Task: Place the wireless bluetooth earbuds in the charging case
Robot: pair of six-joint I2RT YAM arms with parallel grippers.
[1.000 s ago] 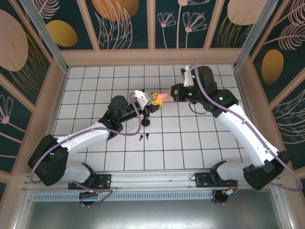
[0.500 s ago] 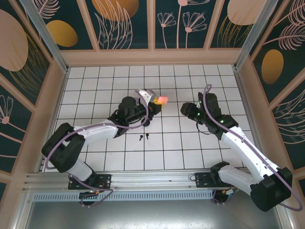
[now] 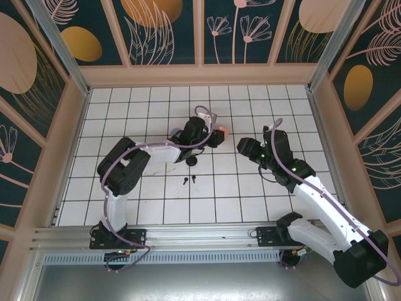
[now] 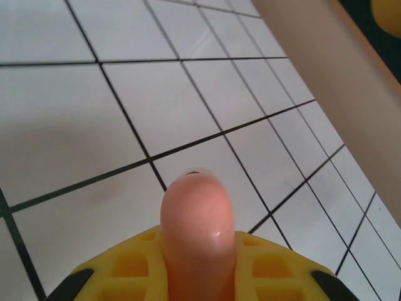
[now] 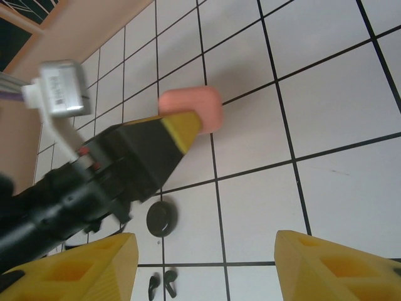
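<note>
Clearly, the left gripper [image 3: 217, 133] is clamped on a salmon-pink case [image 4: 197, 213]. The case sticks out past the yellow fingertips [image 4: 125, 269] with its rounded end forward, held above the white tiled table [image 3: 125, 113] near the middle of the grid. The left arm reaches low across the tiles from its base towards that spot. The right gripper [image 5: 203, 257] sits just to the right of the case, apart from it and facing it, its two yellow fingers wide apart and empty. In the right wrist view the case is seen from the side, partly behind one yellow-tipped black finger of the left gripper. Whether the case is open or closed I cannot tell. Two black earbuds [image 5: 153, 286] lie side by side on the table, nearer the arm bases than the case and well apart from it, and neither gripper touches them. Between them and the case a small black round piece [image 5: 161, 217] lies flat on a tile, just on the near side of the left arm.
</note>
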